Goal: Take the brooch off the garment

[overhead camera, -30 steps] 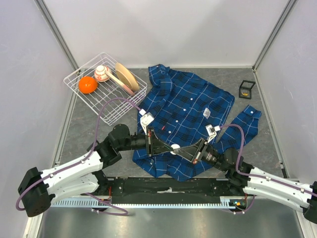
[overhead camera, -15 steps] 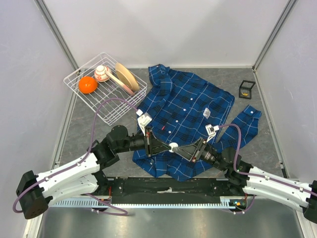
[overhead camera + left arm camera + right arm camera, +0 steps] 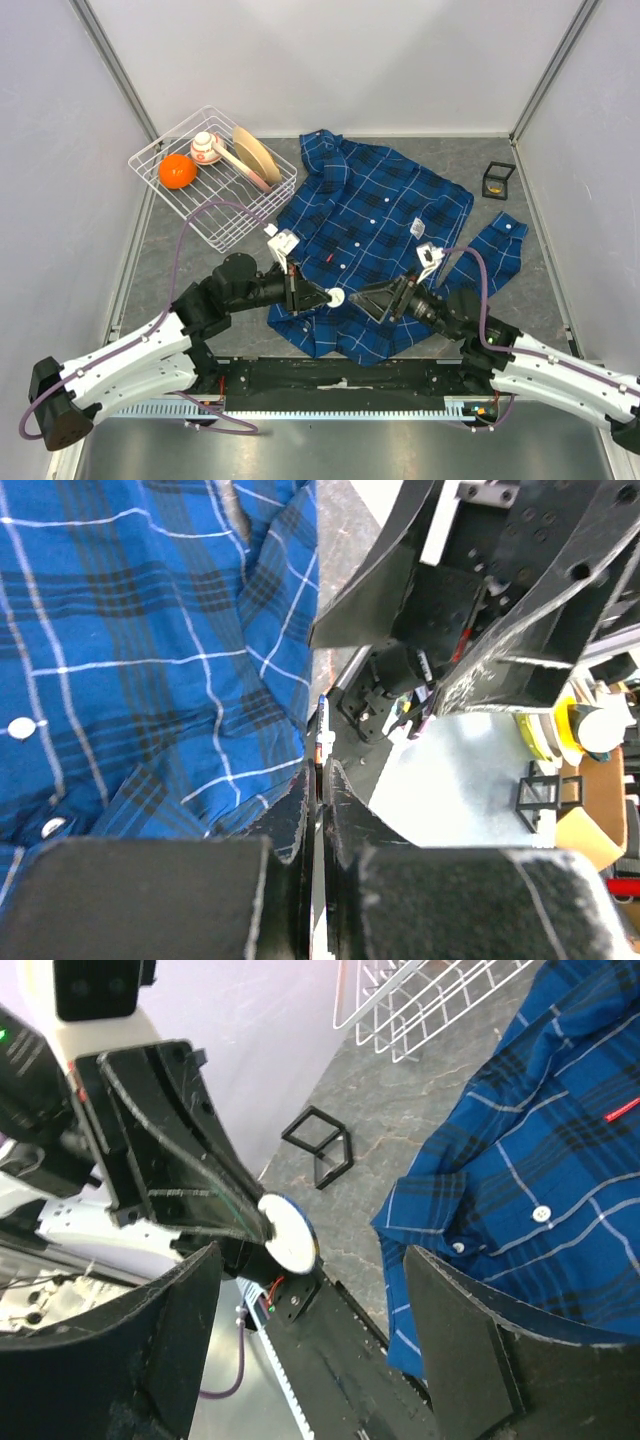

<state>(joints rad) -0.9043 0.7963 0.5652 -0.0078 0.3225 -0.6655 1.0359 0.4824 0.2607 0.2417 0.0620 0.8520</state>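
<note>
- A wire basket sits at the far left of the table, with an orange inside it.
- The left gripper reaches in from the left, its jaws clenched on the brooch.
- The brooch is a small white round disc. The left wrist view shows it edge-on, pinched right at the tips of the fingers.
- From the right wrist view the disc is off the fabric, apart from the shirt's near edge.
- The right gripper faces the left one, just beside the brooch. Its jaws are released and spread wide, and its fingers touch nothing.
- The brooch lies in front of that open gap, not between the right fingers.
- The blue plaid shirt lies spread on the table, mostly beyond and right of both grippers.
- A small black frame stands at the far right.
</note>
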